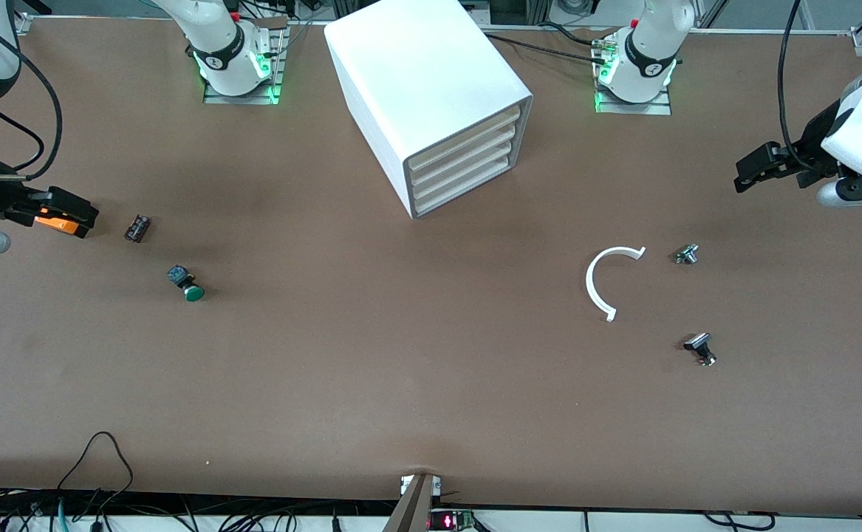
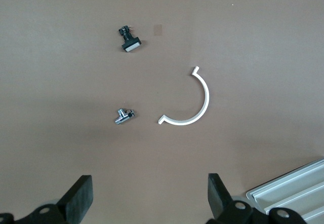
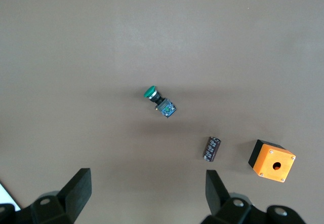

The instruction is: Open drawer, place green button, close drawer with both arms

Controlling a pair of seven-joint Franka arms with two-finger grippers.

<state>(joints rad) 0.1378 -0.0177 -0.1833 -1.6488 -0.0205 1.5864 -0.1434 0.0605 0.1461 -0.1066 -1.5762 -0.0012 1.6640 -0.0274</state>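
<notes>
Four drawers in the cabinet [image 1: 431, 96], all shut, lowest drawer [image 1: 467, 193] included. One button [image 1: 185, 284] on the table [image 1: 401, 369] toward the right arm's end, beside one capacitor [image 1: 137, 227]. One orange box [image 1: 57, 222] partly hidden under right gripper [image 3: 147, 196]; left gripper [image 2: 151, 198] over bare table; both with jaws wide, empty. One white arc [image 1: 608, 281], two small metal parts [image 1: 687, 254] [image 1: 700, 347]. No legible writing.

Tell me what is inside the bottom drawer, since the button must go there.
Nothing inside shows: the bottom drawer of the cabinet is shut, its cream front hiding the contents. The green button lies on the table.
</notes>
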